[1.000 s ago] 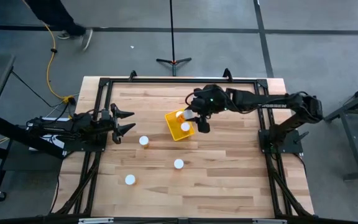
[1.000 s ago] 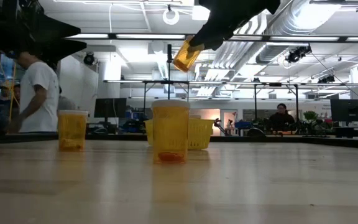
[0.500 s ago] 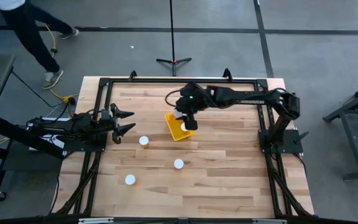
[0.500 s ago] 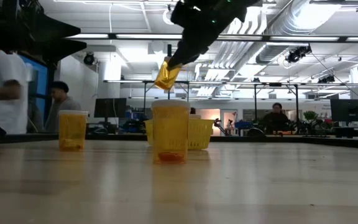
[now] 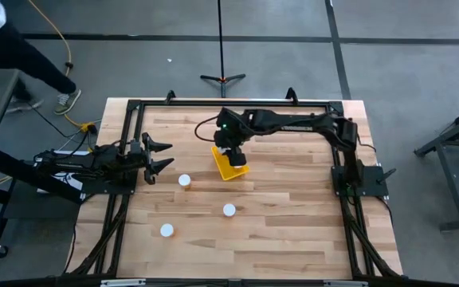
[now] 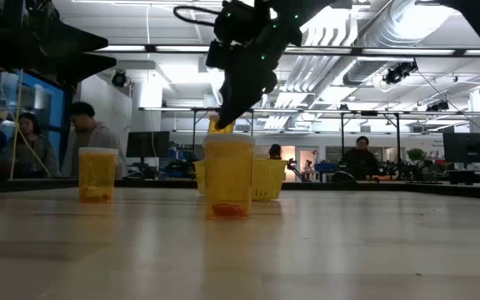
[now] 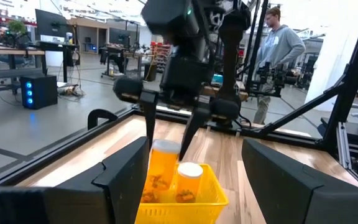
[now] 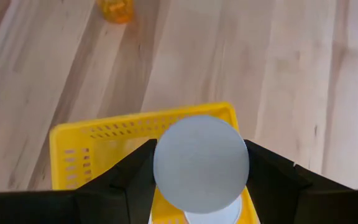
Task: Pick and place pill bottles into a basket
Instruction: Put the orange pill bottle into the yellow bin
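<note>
The yellow basket (image 5: pixel 234 171) stands mid-table, with two white-capped orange pill bottles (image 7: pixel 189 181) standing in it. My right gripper (image 5: pixel 231 150) hangs over the basket, shut on another pill bottle (image 7: pixel 164 160), whose white cap (image 8: pixel 201 163) fills the right wrist view. Three more bottles stand on the table on their bases (image 5: pixel 184 181) (image 5: pixel 229 210) (image 5: pixel 166 230). My left gripper (image 5: pixel 164 157) is open and empty at the table's left side, pointing at the basket. My right gripper pinches the bottle's upper part (image 7: pixel 156 148) between its two fingers, one on each side just under the cap. The fingers (image 7: pixel 146 118) come from above, pointing down. The bottle hangs about upright, its lower part down inside the basket walls; whether it touches the basket floor cannot be told.
A dark metal frame (image 5: pixel 134 108) runs around the wooden table. In the low view one bottle (image 6: pixel 228 177) stands nearest and another (image 6: pixel 97 173) to its left. People move in the room beyond the table.
My right gripper has gone toward the table's left edge and down, coming over the basket with the bottle still in its hold. The bottle, tilted and high before, now hangs nearly upright and low at the basket.
</note>
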